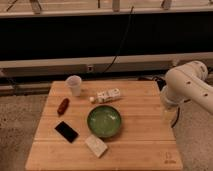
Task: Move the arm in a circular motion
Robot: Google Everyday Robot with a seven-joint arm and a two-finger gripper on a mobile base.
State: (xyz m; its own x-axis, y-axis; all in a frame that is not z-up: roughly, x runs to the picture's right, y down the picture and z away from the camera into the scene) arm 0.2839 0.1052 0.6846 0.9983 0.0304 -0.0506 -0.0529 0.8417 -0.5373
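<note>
We look down on a wooden desk (pixel 142 145) standing on a speckled floor. Behind it runs a dark wall with a pale ledge, and a black cable (pixel 123 40) hangs down across the wall.

On the desk, a white cup (pixel 73 85) stands near the far left corner. A small reddish object (pixel 63 105) lies in front of it, and a black phone (pixel 66 131) lies nearer to us on the left side. A green bowl (pixel 104 121) sits at about the middle. A small bottle (pixel 109 95) lies just behind the bowl, and a pale block (pixel 96 145) lies just in front of it.

The arm (pixel 186 86) is at the right edge of the view, its thick white segments bent beside the desk's right side. The gripper (pixel 168 111) hangs below it, over the desk's right edge and well apart from the bowl. We cannot tell whether it is released or clenched.
</note>
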